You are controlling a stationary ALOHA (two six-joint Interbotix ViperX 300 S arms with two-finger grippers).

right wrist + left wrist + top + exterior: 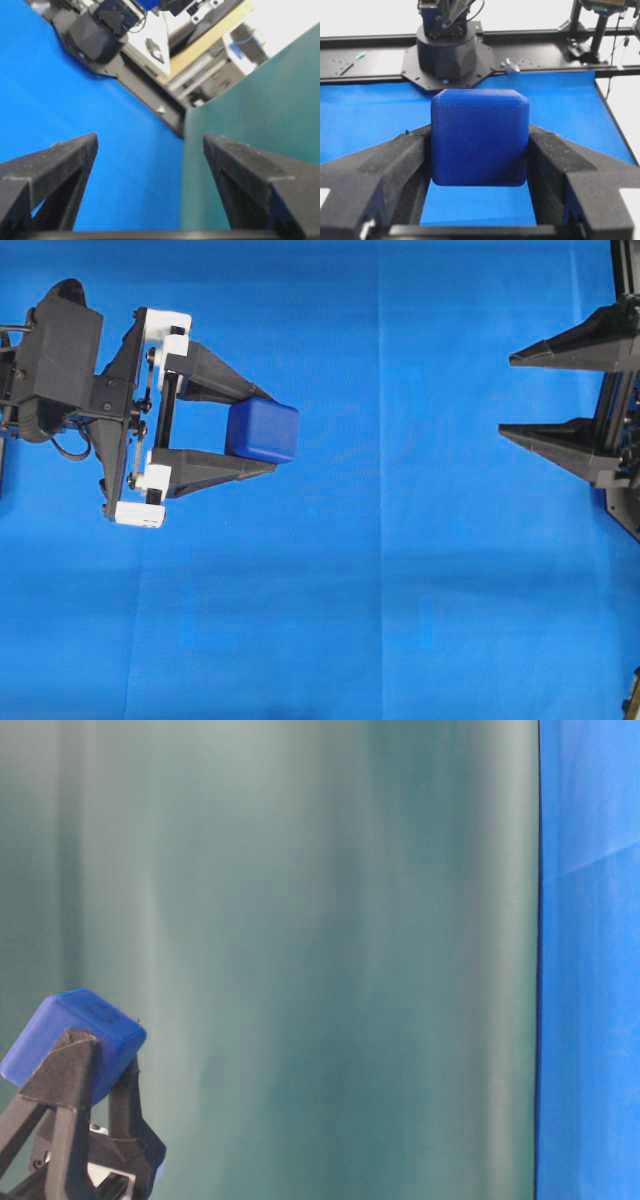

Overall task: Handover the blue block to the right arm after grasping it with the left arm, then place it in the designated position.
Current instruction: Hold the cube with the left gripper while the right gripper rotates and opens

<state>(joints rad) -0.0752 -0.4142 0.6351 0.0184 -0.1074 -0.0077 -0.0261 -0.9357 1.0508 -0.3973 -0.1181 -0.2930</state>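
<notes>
The blue block (262,431) is a small dark-blue cube with rounded edges, held off the cloth between the tips of my left gripper (270,436), which has white corner brackets and is shut on it. The left wrist view shows the block (479,137) pressed between both black fingers. From table level the block (72,1036) sits tilted on top of the finger tips. My right gripper (506,394), all black, stands open at the right edge, pointing left toward the block with a wide gap of cloth between them. Nothing lies between its fingers (65,155).
A bright blue cloth (380,590) covers the table. A dark green backdrop (330,940) stands behind the scene. The other arm's black base (449,50) and a black rail (365,45) lie past the cloth's far edge.
</notes>
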